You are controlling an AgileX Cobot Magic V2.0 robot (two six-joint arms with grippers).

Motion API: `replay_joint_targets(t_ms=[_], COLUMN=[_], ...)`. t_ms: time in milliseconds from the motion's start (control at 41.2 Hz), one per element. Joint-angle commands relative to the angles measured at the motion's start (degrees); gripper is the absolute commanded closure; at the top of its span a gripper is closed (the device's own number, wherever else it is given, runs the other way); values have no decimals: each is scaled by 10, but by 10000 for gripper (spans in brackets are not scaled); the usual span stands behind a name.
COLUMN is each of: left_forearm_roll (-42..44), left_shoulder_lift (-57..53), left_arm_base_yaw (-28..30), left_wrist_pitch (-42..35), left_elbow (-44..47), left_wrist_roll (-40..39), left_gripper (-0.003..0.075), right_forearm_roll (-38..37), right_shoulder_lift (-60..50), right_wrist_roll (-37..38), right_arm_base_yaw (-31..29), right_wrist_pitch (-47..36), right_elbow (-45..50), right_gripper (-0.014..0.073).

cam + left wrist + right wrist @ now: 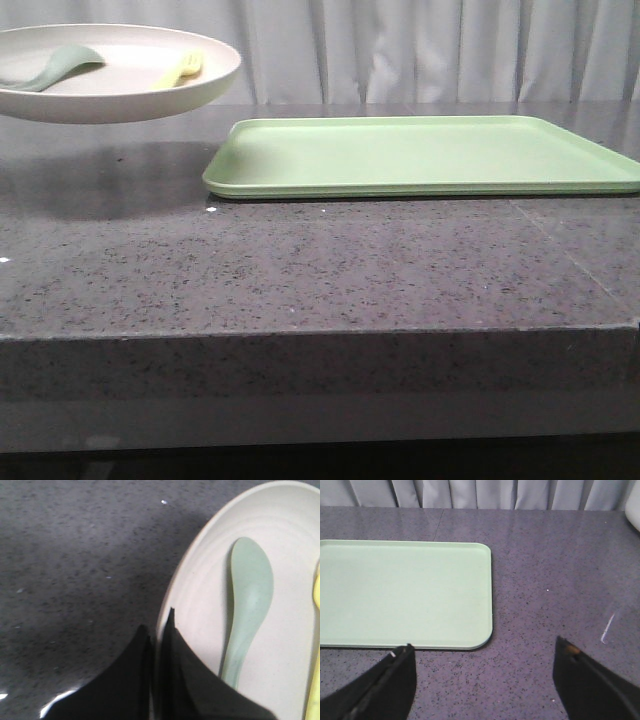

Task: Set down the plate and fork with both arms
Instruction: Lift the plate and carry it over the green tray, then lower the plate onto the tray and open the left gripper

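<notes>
Near edge of the counter [300, 290]: nothing sitting on it in front view. Neither arm is showing in that view, only via wrist cams.

R gripper [485, 680]: fingers spread wide, holding nothing, hovering over bare counter just off the near corner of the green tray [420, 155]. Tray is lying flat, bare as far as I can see, long side running across the robot's front.

L gripper [159, 645]: jaws clenched on the rim of the plate [150, 100], one finger inside the rim, one outside. Plate is hanging in the air at far left of front view, clear of the counter w/ its shadow below, roughly level, near edge beside the tray's left end but not over it yet.

Riding in the plate: fork [180, 70] on the tray-side half, and a grey-green spoon [247, 615] on the other half, closer to the L fingers. Both are lying about parallel, handles pointing back toward the L gripper per the wrist cam. Fork is only partly in L wrist frame, at the edge.

Key relation, my read: fork is sitting left of the R jaws w/ the tray's left end roughly between them. Fork's long axis is running approx front-to-back, so R would prob need to close across its width. L is nearer the fork but busy w/ the plate, so fork pick falls to R. Plate still needs shifting right and down onto the tray.
</notes>
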Motion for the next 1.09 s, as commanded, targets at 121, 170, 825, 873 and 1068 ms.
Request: replay_joint_targets(t_ms=[121,170,825,873,1068], left_forearm_roll=[-39,-38,15,28,46], left_shoulder_lift=[25,41,222,228,238], left_arm_base_yaw=[-101,-122,-296,-301,-304], left_wrist_pitch=[-50,-51,-108,-118,-148], left_elbow=[-67,-83,-287,-287,-287], left_wrist_roll=[-42,-51,-186,-203,-244], left_gripper=[738,738,738,738,738], right_forearm_roll=[0,0,0,0,0], right_shoulder_lift=[4,4,4,4,4], right_wrist_roll=[-4,-4,-4,-4,-4], right_arm_base_yaw=[-2,-2,15,16,21], right_wrist_pitch=[-41,-41,-41,-41,-41], right_elbow=[-21,-21,-21,-21,-21], right_gripper=[7,7,7,7,7])
